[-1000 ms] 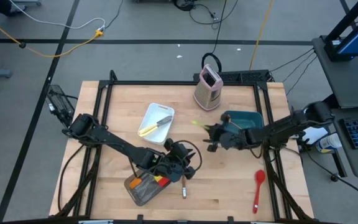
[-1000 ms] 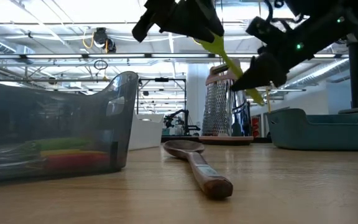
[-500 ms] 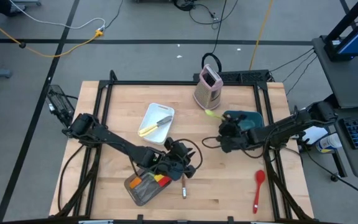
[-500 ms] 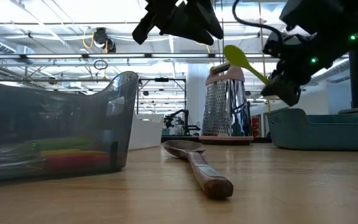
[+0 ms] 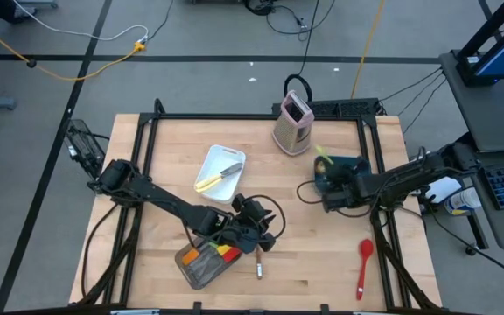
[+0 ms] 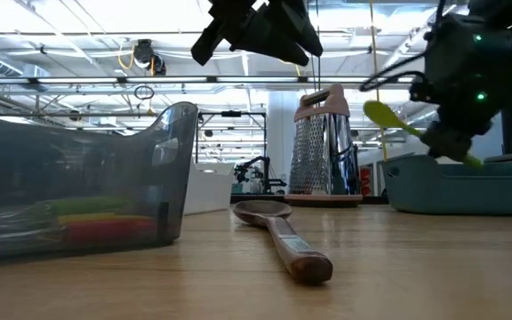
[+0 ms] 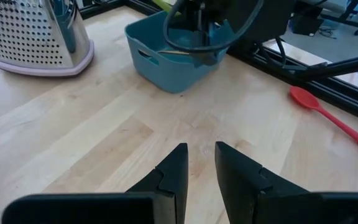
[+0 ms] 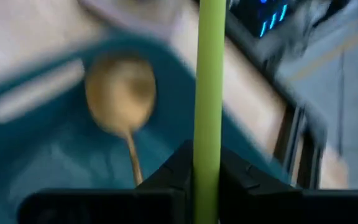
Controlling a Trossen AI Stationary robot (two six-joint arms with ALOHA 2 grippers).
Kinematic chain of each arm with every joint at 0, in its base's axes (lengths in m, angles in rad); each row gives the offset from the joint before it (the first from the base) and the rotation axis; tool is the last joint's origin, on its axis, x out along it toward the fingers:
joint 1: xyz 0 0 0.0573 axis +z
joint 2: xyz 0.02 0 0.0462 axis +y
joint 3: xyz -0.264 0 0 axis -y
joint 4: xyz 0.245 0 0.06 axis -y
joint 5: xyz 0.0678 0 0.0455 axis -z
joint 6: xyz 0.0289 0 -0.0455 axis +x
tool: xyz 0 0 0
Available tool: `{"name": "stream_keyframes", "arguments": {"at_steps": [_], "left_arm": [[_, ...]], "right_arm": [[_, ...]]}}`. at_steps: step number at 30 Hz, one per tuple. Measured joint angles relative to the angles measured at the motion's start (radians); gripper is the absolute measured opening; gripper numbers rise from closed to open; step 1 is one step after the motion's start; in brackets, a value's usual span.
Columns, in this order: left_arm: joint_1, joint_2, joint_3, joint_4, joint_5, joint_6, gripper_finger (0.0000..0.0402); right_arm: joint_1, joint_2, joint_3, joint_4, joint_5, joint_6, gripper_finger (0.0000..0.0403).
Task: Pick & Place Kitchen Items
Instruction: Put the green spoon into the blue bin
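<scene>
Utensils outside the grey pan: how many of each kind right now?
Spoons: 3 (wooden spoon, gold spoon, red spoon)
Spatulas: 1 (green spatula, in the right gripper)
Knives: 1 (yellow-handled knife)
Total: 5

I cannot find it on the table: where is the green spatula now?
The green spatula is in the right gripper jaws, held over the teal bin, right of the box grater.

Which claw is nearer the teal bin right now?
The right. The right claw hangs over the teal bin, shut on the green spatula. The left claw hovers apart from it, by the grey pan.
</scene>
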Motion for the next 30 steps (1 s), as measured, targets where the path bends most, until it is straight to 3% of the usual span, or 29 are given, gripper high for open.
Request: {"name": "stream_keyframes", "arguments": {"at_steps": [3,5,8,14,17,26,30], "left_arm": [[0.0,0.0,0.0,0.0,0.002,0.0,0.0085],[0.0,0.0,0.0,0.0,0.002,0.0,0.0085],[0.0,0.0,0.0,0.001,0.002,0.001,0.0085],[0.0,0.0,0.0,0.002,0.002,0.002,0.0085],[0.0,0.0,0.0,0.002,0.002,0.005,0.0085],[0.003,0.0,0.0,0.003,0.002,0.006,0.0085],[0.004,0.0,0.0,0.003,0.002,0.006,0.0085]], "right_arm": [[0.001,-0.002,0.0,-0.09,-0.084,0.114,0.0032],[0.001,-0.002,-0.003,-0.117,-0.087,0.151,0.0025],[0.001,-0.001,-0.028,-0.108,-0.096,0.154,0.0025],[0.001,-0.002,-0.098,-0.063,-0.246,0.144,0.0047],[0.001,-0.001,-0.134,-0.051,-0.259,0.104,0.0056],[0.002,-0.001,-0.174,-0.005,-0.265,0.073,0.0032],[0.002,-0.001,-0.174,0.02,-0.258,0.074,0.0051]]}}
